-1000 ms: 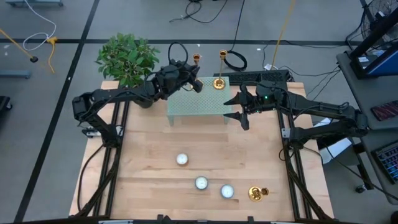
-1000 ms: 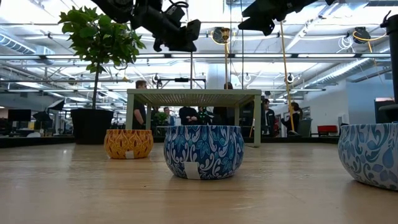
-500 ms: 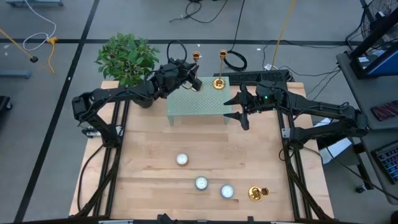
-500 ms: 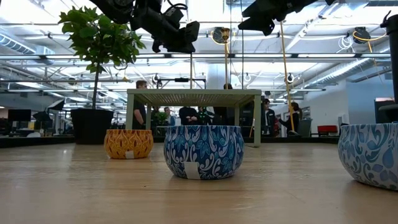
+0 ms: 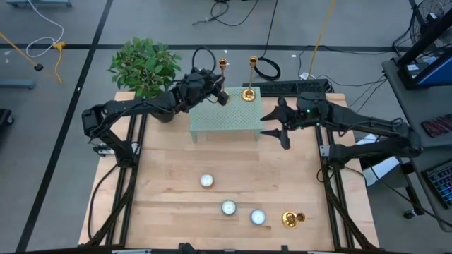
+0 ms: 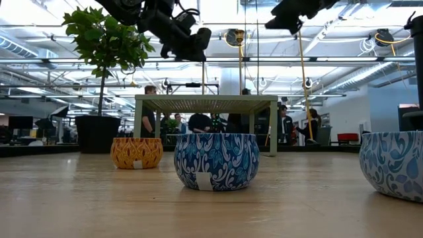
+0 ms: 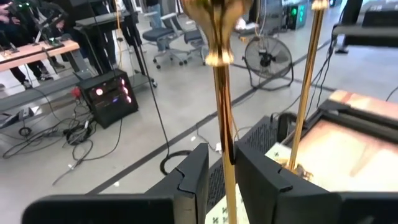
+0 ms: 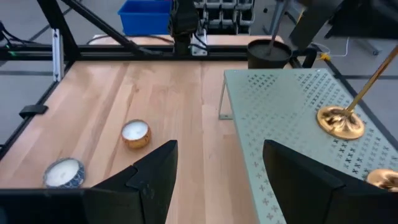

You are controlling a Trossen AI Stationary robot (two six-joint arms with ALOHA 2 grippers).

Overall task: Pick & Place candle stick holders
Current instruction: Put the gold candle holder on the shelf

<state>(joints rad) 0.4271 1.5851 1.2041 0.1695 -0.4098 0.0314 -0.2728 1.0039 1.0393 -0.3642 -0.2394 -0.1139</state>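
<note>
From above, three gold candlesticks can be counted: one (image 5: 222,67) between the left gripper's fingers at the far edge of the small green stand (image 5: 223,115), a taller one (image 5: 249,90) standing upright on the stand's far right corner, and a third (image 5: 291,219) lying on its side on the wooden table (image 5: 169,212) near the front right. The left wrist view adds what the overhead cannot: the gripper's two fingers (image 7: 193,180) are slightly open around the thin stem of the first candlestick (image 7: 219,93), with the standing one (image 7: 305,93) just beside it. Three candles sit in small bowls on the table; the low view shows their colours, one orange (image 6: 136,152) and two blue-patterned (image 6: 216,160) (image 6: 394,162). The right gripper (image 5: 277,125) hangs with fingers spread apart just beside the stand's right edge, holding nothing. A potted plant (image 5: 145,67) stands at the far left corner.
</note>
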